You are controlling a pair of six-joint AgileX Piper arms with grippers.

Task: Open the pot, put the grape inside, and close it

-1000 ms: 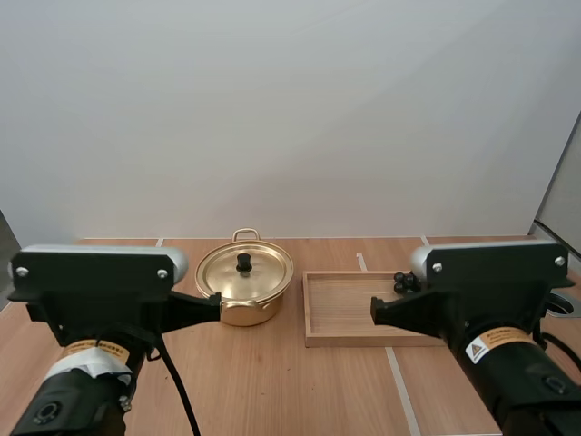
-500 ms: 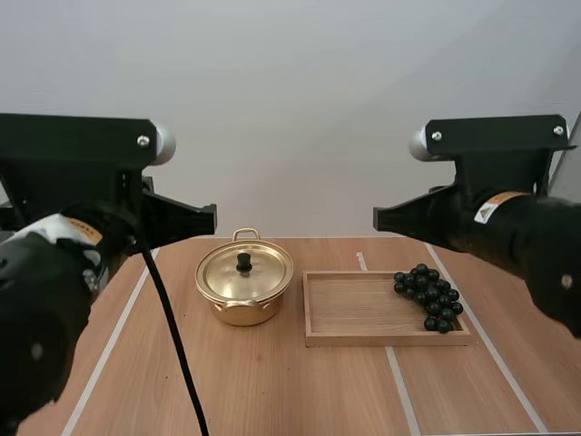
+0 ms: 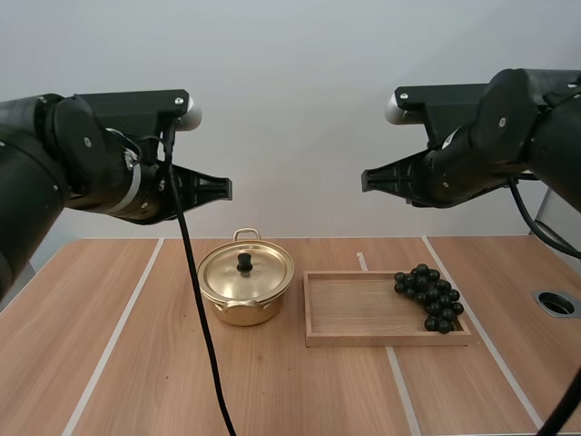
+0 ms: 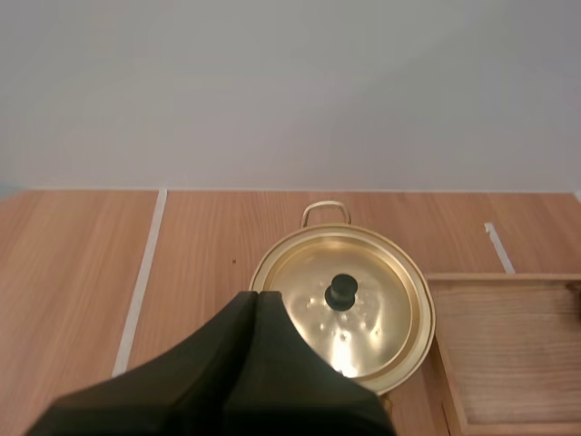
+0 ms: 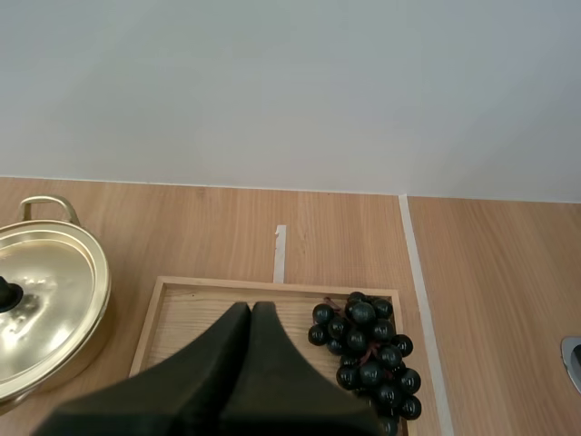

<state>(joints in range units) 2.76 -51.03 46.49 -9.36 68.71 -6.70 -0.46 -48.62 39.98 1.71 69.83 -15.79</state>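
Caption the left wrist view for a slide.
Left gripper, black fingers shut, aimed at the lidded round golden metal pot beside the shallow wooden tray.

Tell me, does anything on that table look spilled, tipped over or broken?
Nothing stands out. The pot stands upright with its lid seated squarely. The grapes lie in one bunch at the right end of the wooden tray, none scattered. The left tool and right tool hang shut above, touching nothing.

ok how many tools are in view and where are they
2. The left tool hangs shut, high on the pot's side; the right tool hangs shut, high on the tray's side. None looks hidden.
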